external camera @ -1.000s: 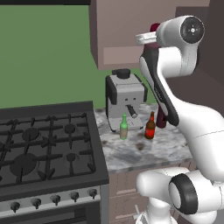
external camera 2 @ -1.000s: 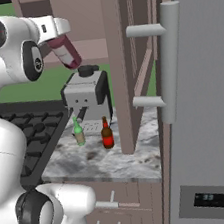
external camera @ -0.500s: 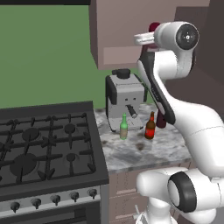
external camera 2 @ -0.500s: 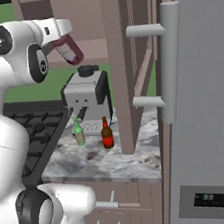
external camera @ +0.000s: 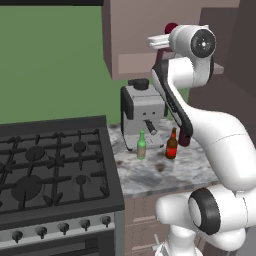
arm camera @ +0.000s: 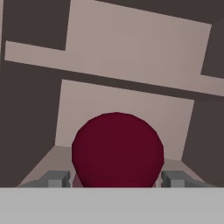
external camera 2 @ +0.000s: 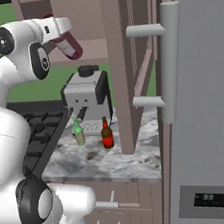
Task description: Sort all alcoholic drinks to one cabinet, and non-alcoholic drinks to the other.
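Two small long-necked bottles, one green bottle (external camera: 142,145) and one amber-brown bottle (external camera: 172,144), stand near each other on our speckled marble desk (external camera: 150,172), in front of a boxy grey coffee machine (external camera: 141,115). Neither has been put away, so by our judgement the alcoholic half of the sort is not yet begun. Raised high, our claw (external camera 2: 61,39) is clamped around the dark maroon bottle (external camera 2: 69,44), a smooth, rounded cylinder held tilted at the mouth of the upper cabinet (external camera 2: 95,15). Seen from the hand, the bottle's domed end (arm camera: 117,148) sits between the two grey fingertips (arm camera: 56,178), facing plain matte brown panels and a pale shelf (arm camera: 122,113). We judge this soft drink close to being shelved. Black cast grates cover the stove (external camera: 50,170) beside the desk.
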